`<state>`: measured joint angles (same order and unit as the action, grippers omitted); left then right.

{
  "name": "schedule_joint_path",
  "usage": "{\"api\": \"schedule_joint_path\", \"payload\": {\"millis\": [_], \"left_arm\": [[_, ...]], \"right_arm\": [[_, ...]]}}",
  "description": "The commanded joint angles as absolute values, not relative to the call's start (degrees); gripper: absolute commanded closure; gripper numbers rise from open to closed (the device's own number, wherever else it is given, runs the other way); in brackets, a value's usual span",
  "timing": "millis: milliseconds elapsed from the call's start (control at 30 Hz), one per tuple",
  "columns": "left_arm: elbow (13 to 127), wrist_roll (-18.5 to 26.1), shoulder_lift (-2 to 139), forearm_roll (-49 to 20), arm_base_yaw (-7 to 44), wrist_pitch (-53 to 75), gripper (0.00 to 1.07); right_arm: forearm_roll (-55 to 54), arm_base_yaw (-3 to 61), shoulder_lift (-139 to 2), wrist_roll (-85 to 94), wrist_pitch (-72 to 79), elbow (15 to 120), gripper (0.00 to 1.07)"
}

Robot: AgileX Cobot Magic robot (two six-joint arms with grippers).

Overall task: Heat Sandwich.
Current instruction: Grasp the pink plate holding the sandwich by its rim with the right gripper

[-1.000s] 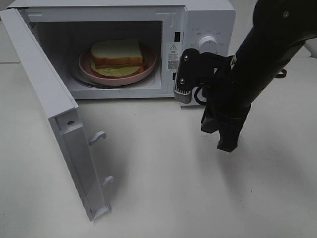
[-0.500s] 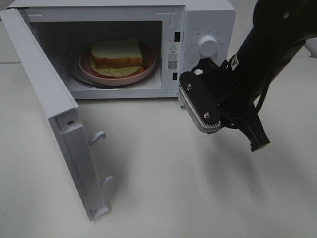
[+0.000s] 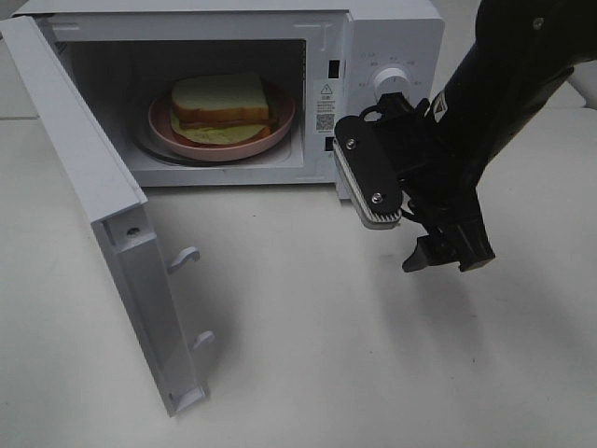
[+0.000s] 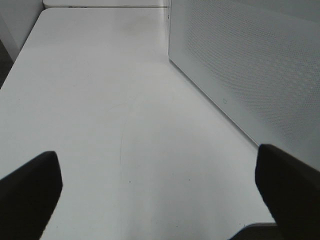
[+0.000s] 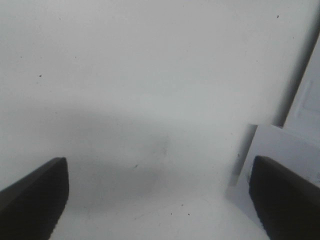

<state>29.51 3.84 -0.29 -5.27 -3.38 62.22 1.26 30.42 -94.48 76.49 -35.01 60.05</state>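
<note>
The right arm (image 3: 522,65) was a bulky matte-black shell with one small screw (image 3: 536,21) near its upper end. At the wrist sat a black plate (image 3: 364,170) with two silver screws and a pale grey ribbed edge. The right gripper (image 3: 446,259) and left gripper (image 4: 160,200) both had plain, blunt black fingers (image 4: 30,195).

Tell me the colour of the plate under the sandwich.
The plate is pink; the exterior high view shows it best.

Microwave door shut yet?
No, the microwave door stands swung wide open, with the sandwich on the pink plate visible inside.
</note>
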Motion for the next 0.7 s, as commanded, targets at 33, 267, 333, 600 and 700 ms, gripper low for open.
{"api": "schedule_joint_path", "payload": {"millis": [33, 267, 333, 600, 700], "left_arm": [[29.6, 3.7, -1.2, -5.6, -3.0, 61.6, 0.09], [29.6, 3.7, -1.2, -5.6, -3.0, 61.6, 0.09], [29.6, 3.7, -1.2, -5.6, -3.0, 61.6, 0.09], [29.6, 3.7, -1.2, -5.6, -3.0, 61.6, 0.09], [29.6, 3.7, -1.2, -5.6, -3.0, 61.6, 0.09]], "right_arm": [[3.0, 30.4, -94.0, 75.0, -35.2, 61.3, 0.15], [5.4, 33.1, -95.2, 75.3, -32.7, 64.6, 0.17], [5.7, 34.1, -96.4, 75.1, -32.3, 66.0, 0.17], [5.9, 35.0, -101.3, 75.4, -31.2, 72.1, 0.19], [5.9, 35.5, -102.8, 75.6, -30.8, 74.0, 0.19]]}}
